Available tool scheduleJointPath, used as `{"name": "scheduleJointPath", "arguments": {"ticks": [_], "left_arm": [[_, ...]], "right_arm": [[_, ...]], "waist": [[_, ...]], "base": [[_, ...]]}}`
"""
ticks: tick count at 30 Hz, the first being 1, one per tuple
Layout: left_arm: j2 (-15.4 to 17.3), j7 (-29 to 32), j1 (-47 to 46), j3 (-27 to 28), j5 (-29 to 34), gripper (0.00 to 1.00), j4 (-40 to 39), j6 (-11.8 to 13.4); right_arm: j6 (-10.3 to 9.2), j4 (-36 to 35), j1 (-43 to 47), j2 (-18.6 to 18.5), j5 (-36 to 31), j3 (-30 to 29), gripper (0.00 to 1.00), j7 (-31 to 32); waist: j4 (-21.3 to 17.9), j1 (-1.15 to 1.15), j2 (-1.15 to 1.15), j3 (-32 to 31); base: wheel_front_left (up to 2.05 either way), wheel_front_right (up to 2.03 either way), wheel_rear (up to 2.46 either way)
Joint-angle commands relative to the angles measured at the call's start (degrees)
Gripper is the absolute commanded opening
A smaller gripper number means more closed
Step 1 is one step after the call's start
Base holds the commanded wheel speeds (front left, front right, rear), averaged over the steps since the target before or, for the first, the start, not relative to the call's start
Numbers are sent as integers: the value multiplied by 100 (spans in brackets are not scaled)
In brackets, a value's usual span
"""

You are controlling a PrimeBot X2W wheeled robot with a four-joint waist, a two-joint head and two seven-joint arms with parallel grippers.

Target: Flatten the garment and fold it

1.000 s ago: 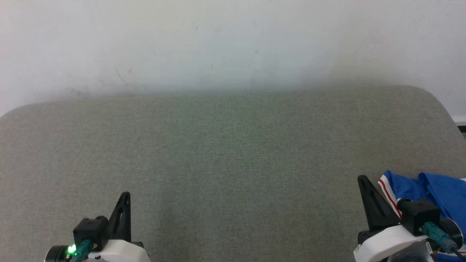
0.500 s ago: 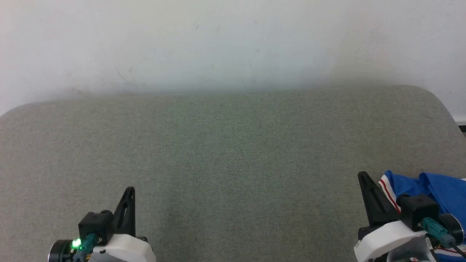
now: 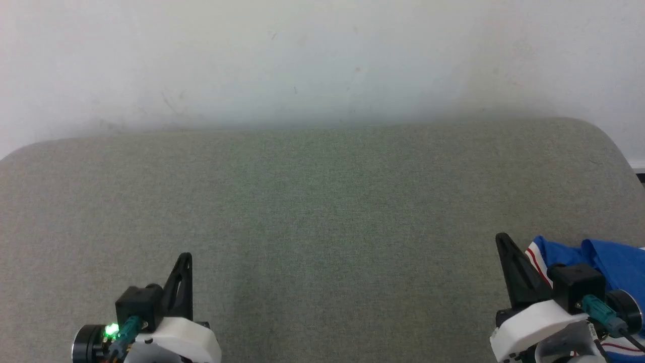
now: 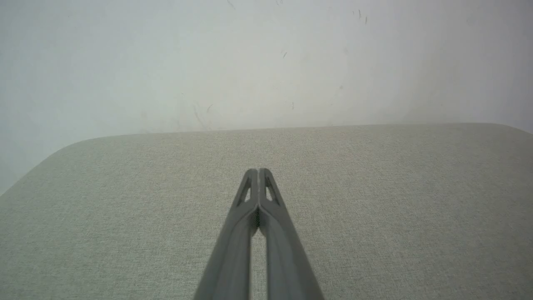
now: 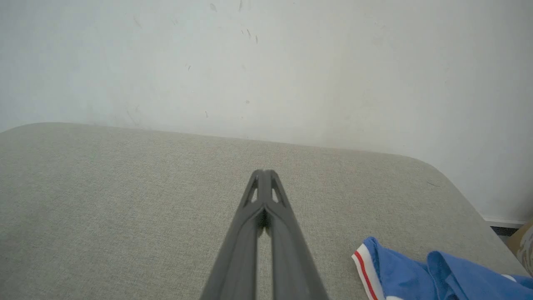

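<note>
The garment (image 3: 612, 259) is a crumpled royal-blue jersey with red-striped white trim, bunched at the lower right of the grey-green cushioned surface (image 3: 322, 212); the right wrist view has the garment (image 5: 416, 275) at its bottom right. My right gripper (image 3: 501, 238) stands just left of the cloth, shut and empty, its fingers pressed together (image 5: 263, 171). Far over at the lower left, my left gripper (image 3: 186, 256) is shut on nothing, its tips (image 4: 258, 170) meeting above bare cushion.
A scuffed white wall (image 3: 322, 60) rises behind the surface's rounded far edge. The surface's right corner curves away near a dark strip of floor (image 3: 639, 177). A tan object (image 5: 525, 246) peeks in at the right edge of the right wrist view.
Both grippers have crept forward a little, the left one also drifting slightly right. The garment lies where it was.
</note>
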Motion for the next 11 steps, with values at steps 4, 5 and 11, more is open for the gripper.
{"name": "scheduleJointPath", "arguments": {"ticks": [4, 5, 11], "left_arm": [[-82, 72, -140, 58, 137, 0, -70, -39], [-93, 84, -147, 63, 152, 0, -76, -43], [-162, 153, -188, 88, 246, 0, -112, -65]], "right_arm": [[-3, 23, -128, 20, -74, -13, 0, 35], [-3, 25, -135, 20, -81, -14, 0, 40], [-3, 39, -181, 21, -122, -23, 0, 72]], "waist": [[4, 0, 0, 5], [5, 0, 0, 6], [11, 0, 0, 13]], "base": [[0, 0, 0], [0, 0, 0], [0, 0, 0]]}}
